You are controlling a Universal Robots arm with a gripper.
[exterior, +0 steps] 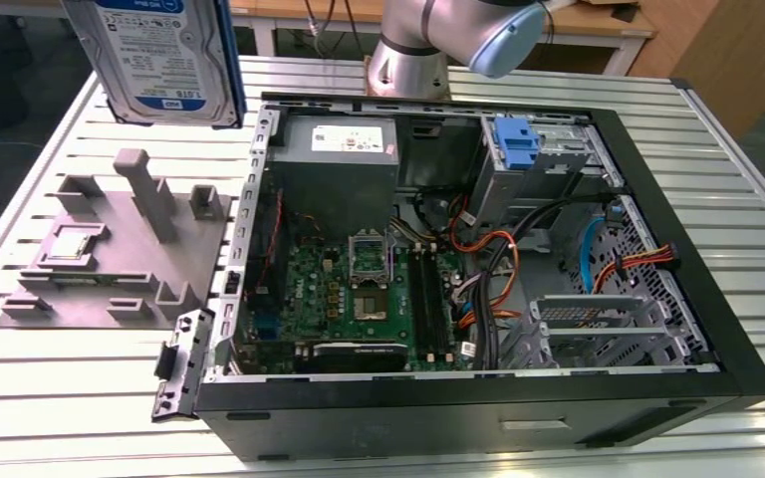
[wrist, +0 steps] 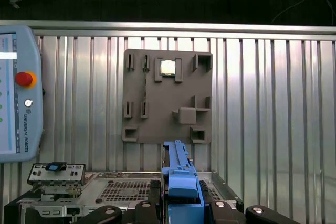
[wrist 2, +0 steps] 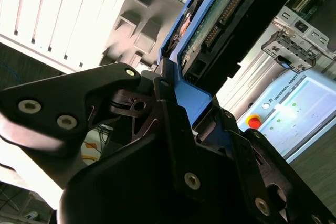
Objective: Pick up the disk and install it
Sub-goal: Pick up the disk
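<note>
Clamping down tight with the black gripper [wrist 2: 173, 95] on the blue-framed silver rectangular hard drive [exterior: 170, 55] by its frame edge, holding it upright in the air, off the slatted metal table [exterior: 64, 398] and out of the open black computer case [exterior: 741, 368], near the grey plastic posted stand [exterior: 117, 249].

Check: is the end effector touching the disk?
Touching. In the second wrist view the end effector presses on the blue frame of the disk from both sides, with no gap.
</note>
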